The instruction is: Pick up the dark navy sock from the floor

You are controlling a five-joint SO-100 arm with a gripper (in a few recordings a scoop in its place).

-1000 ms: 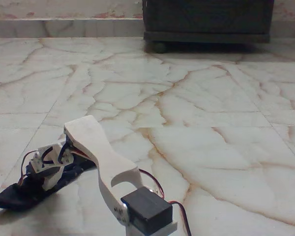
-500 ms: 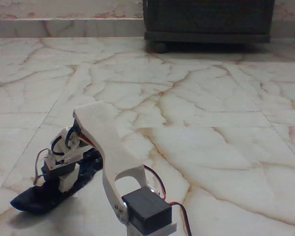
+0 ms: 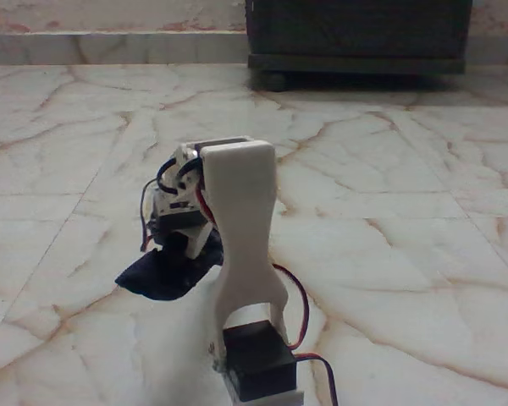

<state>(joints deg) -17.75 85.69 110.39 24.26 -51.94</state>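
Observation:
The dark navy sock [image 3: 165, 272] hangs bunched under my gripper [image 3: 189, 244], left of the white arm link [image 3: 241, 228]. My gripper is shut on the sock's upper end, and its white fingers point down into the fabric. The sock's lower edge is well clear of the glossy cream marble floor [image 3: 389, 186]. The arm's black servo block [image 3: 256, 359] sits at the bottom of the fixed view, with red and black wires looping beside it.
A dark cabinet [image 3: 356, 34] on round feet stands at the back right. A low marble ledge [image 3: 110, 46] runs along the back wall. Open floor spreads to the right and left of the arm.
The arm has swung up and to the right, drawing the sock with it from its flat spot at the lower left. The sock now hangs bunched instead of lying stretched out.

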